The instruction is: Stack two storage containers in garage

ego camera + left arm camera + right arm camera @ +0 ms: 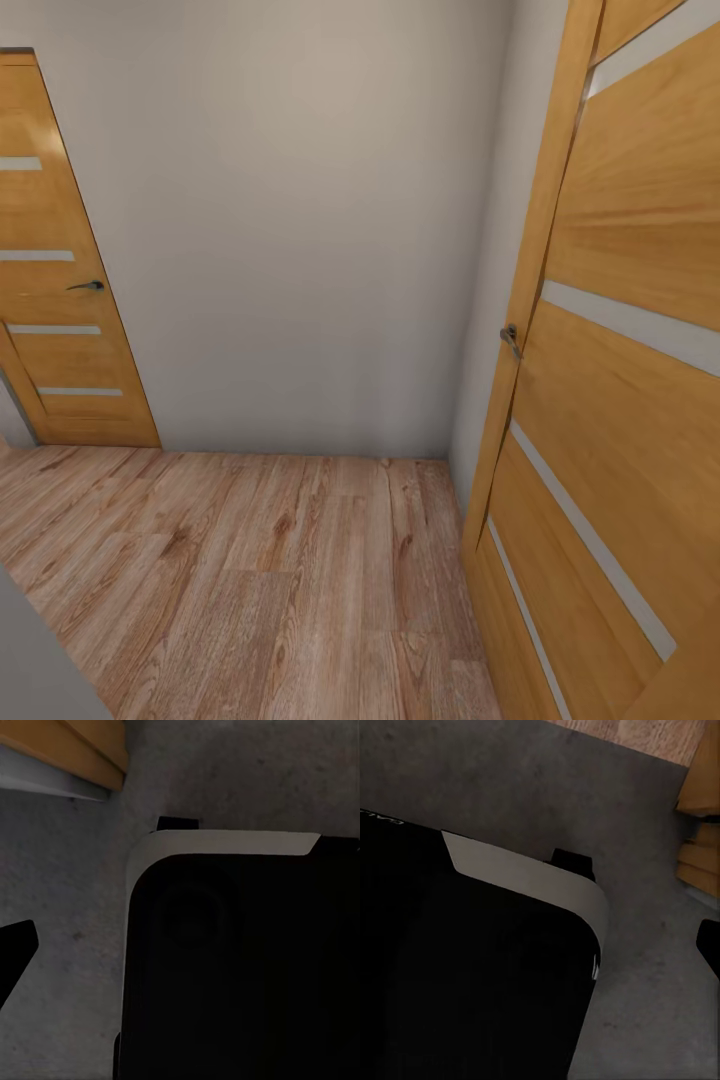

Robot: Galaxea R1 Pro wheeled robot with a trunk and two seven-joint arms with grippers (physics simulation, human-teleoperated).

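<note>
Looking along the left arm, a single dark fingertip (16, 949) pokes in at the frame's edge over dark grey, rough floor (67, 870); its partner is hidden, so whether those fingers are spread or pressed together cannot be told. Beside it sits the robot's own black base (240, 967) with a pale rim, and farther off a strip of orange wood (90, 746) meets a light sill. The right wrist view is much the same: one dark fingertip (710, 945) at the edge, its state equally unreadable, the black, pale-edged base (472, 967) resting on the same grey concrete-like surface, with light wood planking (637, 731) beyond and stacked orange wood edges (701, 832) to one side. From the head camera, a light wood-plank floor (260, 580) runs up to a plain pale wall (300, 220). A wooden door with pale horizontal strips and a lever handle (60, 300) stands at the left, and a matching door (620, 400) hangs shut close at the right. Neither orange-red container can be seen from any of these angles.
</note>
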